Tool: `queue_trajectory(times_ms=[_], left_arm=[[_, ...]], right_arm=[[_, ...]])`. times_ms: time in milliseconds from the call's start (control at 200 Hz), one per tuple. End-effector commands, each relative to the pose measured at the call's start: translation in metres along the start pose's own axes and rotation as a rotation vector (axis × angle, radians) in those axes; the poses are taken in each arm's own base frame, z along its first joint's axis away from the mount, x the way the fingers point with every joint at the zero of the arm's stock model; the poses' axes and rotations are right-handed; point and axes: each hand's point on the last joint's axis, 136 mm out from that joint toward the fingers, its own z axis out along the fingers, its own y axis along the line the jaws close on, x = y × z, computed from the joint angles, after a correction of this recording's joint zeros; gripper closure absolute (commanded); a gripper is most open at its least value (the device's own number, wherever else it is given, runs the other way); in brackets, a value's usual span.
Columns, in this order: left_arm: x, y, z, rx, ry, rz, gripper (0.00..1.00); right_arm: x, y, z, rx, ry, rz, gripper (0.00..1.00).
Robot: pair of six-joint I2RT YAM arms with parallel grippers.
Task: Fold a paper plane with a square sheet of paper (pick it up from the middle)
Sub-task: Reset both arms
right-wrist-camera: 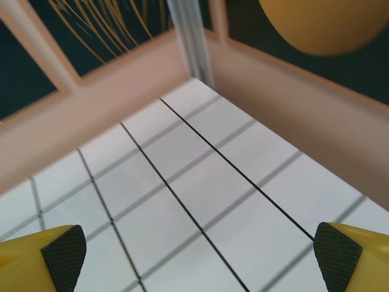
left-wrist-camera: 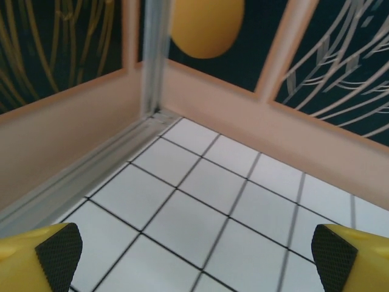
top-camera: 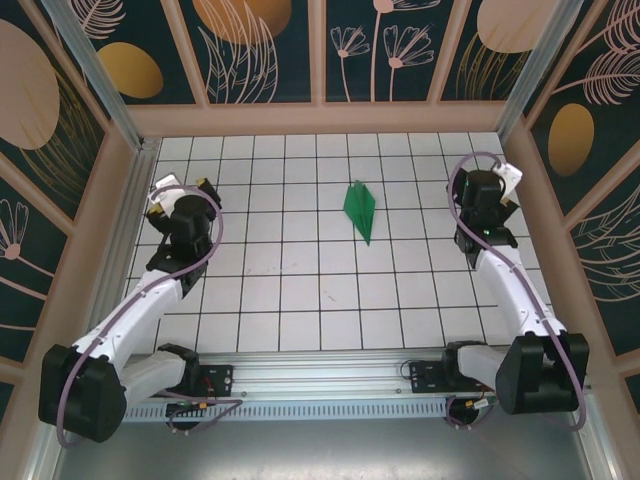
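The green paper plane [top-camera: 360,210], a narrow creased dart folded from the sheet of paper, lies on the white tiled floor just right of centre, with its sharp tip toward the near side. My left gripper [top-camera: 182,193] is far to its left, near the back-left corner. It stands open, its black pads [left-wrist-camera: 58,255] wide apart over bare tiles [left-wrist-camera: 197,255]. My right gripper [top-camera: 488,182] is off to the plane's right by the right wall. It is open too, with nothing between its pads [right-wrist-camera: 61,255], only tiles [right-wrist-camera: 194,258].
Tan walls [top-camera: 320,118] with dark flowered panels close in the tiled floor at the back and both sides. Aluminium posts [left-wrist-camera: 155,55] [right-wrist-camera: 191,42] stand in the back corners. A metal rail [top-camera: 320,375] with the arm bases runs along the near edge.
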Motion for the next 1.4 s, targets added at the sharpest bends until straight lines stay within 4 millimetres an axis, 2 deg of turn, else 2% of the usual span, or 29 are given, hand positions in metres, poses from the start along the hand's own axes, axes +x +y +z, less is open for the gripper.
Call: queue_trajectory(times_ms=[0, 75, 170, 285, 560, 610, 706, 871, 1041, 1261, 1396], left_arm=[[0.003, 0.032, 0.006, -0.092, -0.07, 0.028, 0.01], [0.015, 0.047, 0.009, -0.117, -0.083, 0.058, 0.01], [0.029, 0.064, 0.012, -0.158, -0.08, 0.091, 0.01], [0.043, 0.077, 0.015, -0.157, -0.085, 0.134, 0.01], [0.068, 0.065, 0.024, 0.041, -0.144, 0.17, 0.02], [0.069, 0.058, 0.024, 0.086, -0.145, 0.187, 0.01], [0.059, 0.05, 0.019, 0.145, -0.211, 0.168, 0.02], [0.064, 0.037, 0.021, 0.235, -0.218, 0.154, 0.01], [0.076, 0.031, 0.03, 0.257, -0.19, 0.177, 0.01], [0.083, 0.031, 0.033, 0.257, -0.185, 0.184, 0.01], [0.084, 0.032, 0.035, 0.247, -0.18, 0.184, 0.01]], right_arm=[[0.005, -0.018, 0.003, 0.007, -0.094, 0.067, 0.01], [0.031, -0.033, 0.01, 0.045, -0.087, 0.032, 0.01], [0.057, -0.041, 0.015, 0.04, -0.087, -0.008, 0.01], [0.073, -0.039, 0.015, -0.017, -0.103, -0.04, 0.01], [0.086, -0.01, 0.005, -0.22, -0.194, -0.138, 0.01], [0.088, -0.009, 0.004, -0.237, -0.205, -0.142, 0.01], [0.094, -0.006, 0.005, -0.269, -0.213, -0.159, 0.01], [0.091, 0.0, 0.005, -0.297, -0.244, -0.174, 0.01], [0.089, 0.007, 0.011, -0.322, -0.263, -0.19, 0.01], [0.103, 0.014, 0.025, -0.352, -0.219, -0.213, 0.01], [0.107, 0.01, 0.027, -0.356, -0.225, -0.198, 0.01]])
